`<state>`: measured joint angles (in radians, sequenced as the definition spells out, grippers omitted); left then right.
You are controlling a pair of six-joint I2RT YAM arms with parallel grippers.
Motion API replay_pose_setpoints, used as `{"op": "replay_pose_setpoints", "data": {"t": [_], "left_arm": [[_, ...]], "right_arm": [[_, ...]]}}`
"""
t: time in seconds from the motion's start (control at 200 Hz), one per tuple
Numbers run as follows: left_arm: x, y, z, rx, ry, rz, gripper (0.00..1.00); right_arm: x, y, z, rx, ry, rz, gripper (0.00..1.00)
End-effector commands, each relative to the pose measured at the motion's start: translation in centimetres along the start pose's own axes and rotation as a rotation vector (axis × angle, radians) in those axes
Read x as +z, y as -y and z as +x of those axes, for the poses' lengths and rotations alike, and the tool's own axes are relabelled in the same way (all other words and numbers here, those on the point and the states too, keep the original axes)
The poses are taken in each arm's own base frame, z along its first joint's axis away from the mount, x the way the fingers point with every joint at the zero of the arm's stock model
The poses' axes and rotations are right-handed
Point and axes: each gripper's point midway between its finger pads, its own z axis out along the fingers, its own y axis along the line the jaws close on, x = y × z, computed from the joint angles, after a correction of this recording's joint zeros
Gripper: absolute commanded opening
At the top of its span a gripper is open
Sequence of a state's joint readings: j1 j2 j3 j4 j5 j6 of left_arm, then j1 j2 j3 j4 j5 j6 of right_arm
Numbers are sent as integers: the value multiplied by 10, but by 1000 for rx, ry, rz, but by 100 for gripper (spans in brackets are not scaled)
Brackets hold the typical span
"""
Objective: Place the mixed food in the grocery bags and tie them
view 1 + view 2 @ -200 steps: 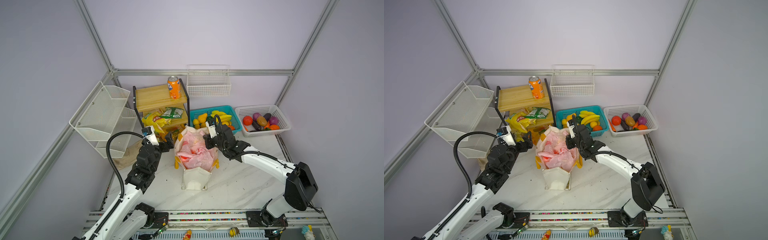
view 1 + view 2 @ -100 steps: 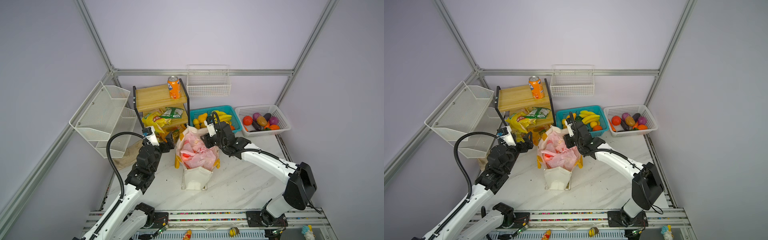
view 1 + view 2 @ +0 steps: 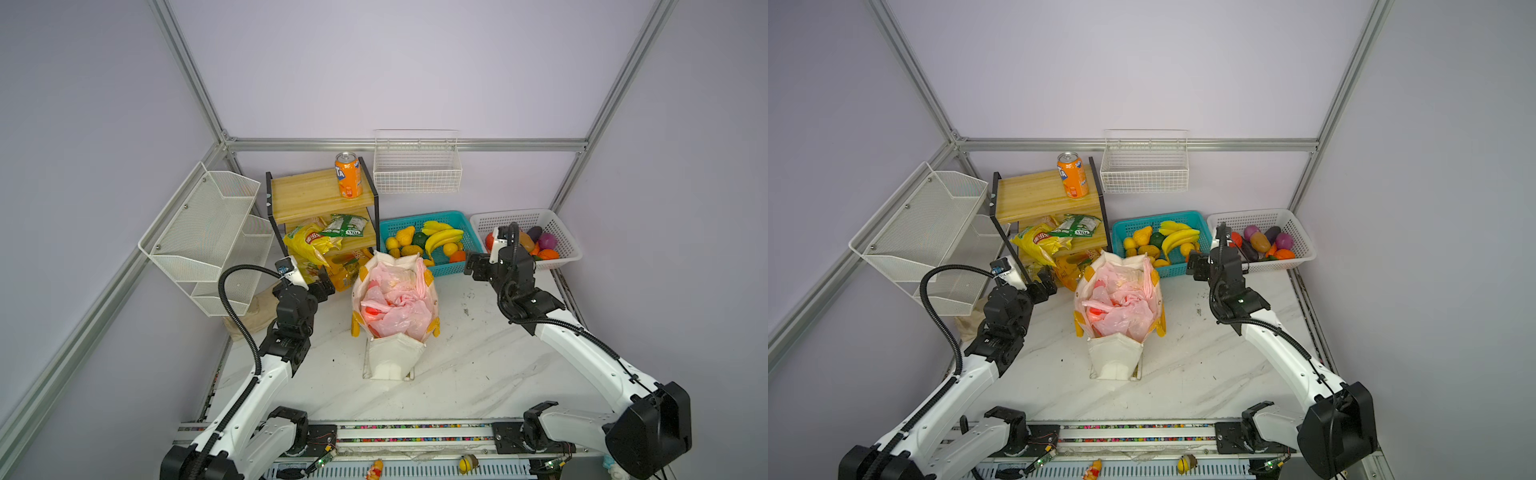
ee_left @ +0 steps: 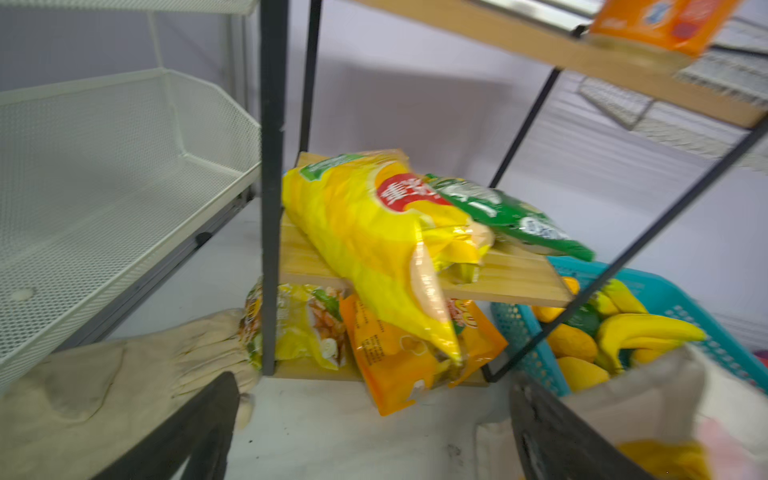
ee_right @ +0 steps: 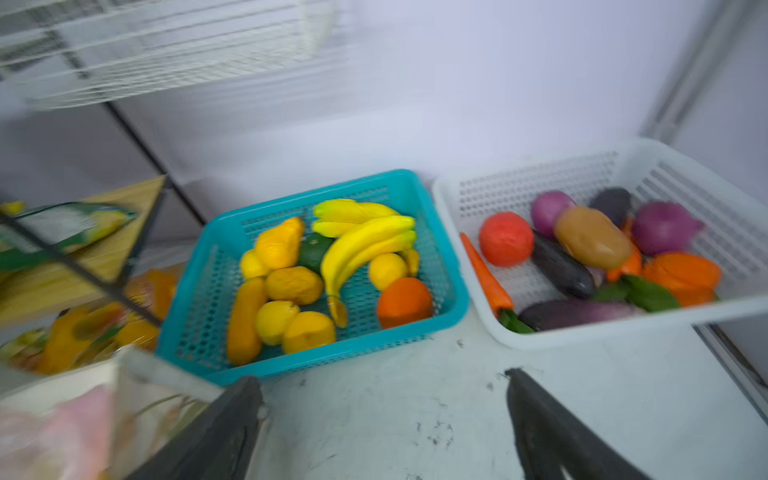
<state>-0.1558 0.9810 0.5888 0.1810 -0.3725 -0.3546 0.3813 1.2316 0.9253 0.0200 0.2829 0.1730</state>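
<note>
On the marble table (image 3: pixel 478 365) the right gripper (image 3: pixel 473 266) has drawn back from the pink bag (image 3: pixel 395 303), tied inside the white tote (image 3: pixel 392 361), and faces the fruit basket (image 3: pixel 415 217) with jaws apart, like the left gripper (image 3: pixel 326 286), probably about to withdraw further

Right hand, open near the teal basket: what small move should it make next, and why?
Probably draw back from the teal basket toward its rest place. The right hand is open, empty and faces the basket; the pink bag in the white tote is tied.
</note>
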Motion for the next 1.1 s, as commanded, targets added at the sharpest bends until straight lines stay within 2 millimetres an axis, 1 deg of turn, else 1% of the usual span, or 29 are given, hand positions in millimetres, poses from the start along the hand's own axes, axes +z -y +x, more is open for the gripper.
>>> {"op": "replay_pose_setpoints", "data": {"t": [0.0,0.045,0.1,0.135,0.16,0.165,0.17,0.22,0.25,0.285,0.32,0.42,0.47,0.475,0.48,0.49,0.52,0.54,0.59,0.645,0.715,0.775,0.79,0.9,0.94,0.97,1.03,1.075,1.095], "left_arm": [[12,-26,15,16,23,-67,100],[18,-33,23,26,14,-84,100],[24,-38,32,47,4,-97,100],[28,-40,37,62,-2,-103,100],[31,-40,40,75,-4,-101,100],[32,-41,44,80,-14,-102,100],[32,-40,42,79,-6,-97,100],[38,-36,52,120,-24,-72,100],[41,-33,56,152,-34,-50,100],[44,-29,59,186,-43,-25,100],[46,-27,64,205,-52,-11,100],[49,-24,64,220,-45,6,100],[52,-23,65,223,-61,13,100],[53,-22,65,224,-63,15,100],[53,-22,65,226,-65,16,100],[53,-21,66,231,-68,21,100],[55,-21,67,250,-81,23,100],[56,-21,69,274,-90,26,100],[55,-27,76,323,-100,5,100],[52,-36,77,321,-46,-30,99],[50,-40,77,311,27,-28,100],[54,-42,80,296,29,-23,100],[58,-44,91,301,-2,-24,99],[72,-44,113,305,-42,20,100],[74,-43,112,314,-21,28,100],[73,-43,114,304,-41,31,100],[75,-44,115,294,-69,28,100],[75,-45,115,298,-57,30,99],[75,-44,114,300,-49,34,99]], "right_arm": [[9,37,7,59,92,159,97],[17,48,19,56,89,201,97],[27,56,36,47,71,233,97],[34,59,48,33,56,242,97],[37,59,52,21,52,240,97],[40,59,56,14,43,243,97],[41,60,60,9,37,243,97],[51,61,76,-26,18,245,97],[54,61,80,-77,17,244,97],[58,62,85,-85,12,251,97],[59,63,87,-90,21,245,97],[59,61,86,-110,103,200,97],[58,58,87,-143,144,174,97],[59,59,90,-158,136,174,97],[58,58,87,-151,153,170,97],[59,58,91,-171,146,167,97],[60,58,95,-202,157,159,97],[61,58,91,-229,181,162,97],[66,56,94,-236,158,144,97],[68,57,89,-205,180,111,97],[69,61,82,-159,214,62,97],[70,67,78,-139,237,49,97],[71,68,78,-138,234,49,97],[71,75,74,-156,258,51,97],[70,76,72,-163,272,56,97],[69,77,74,-166,282,57,97],[69,85,81,-156,314,69,97],[74,92,90,-135,325,76,97],[74,95,87,-123,345,82,97]]}}
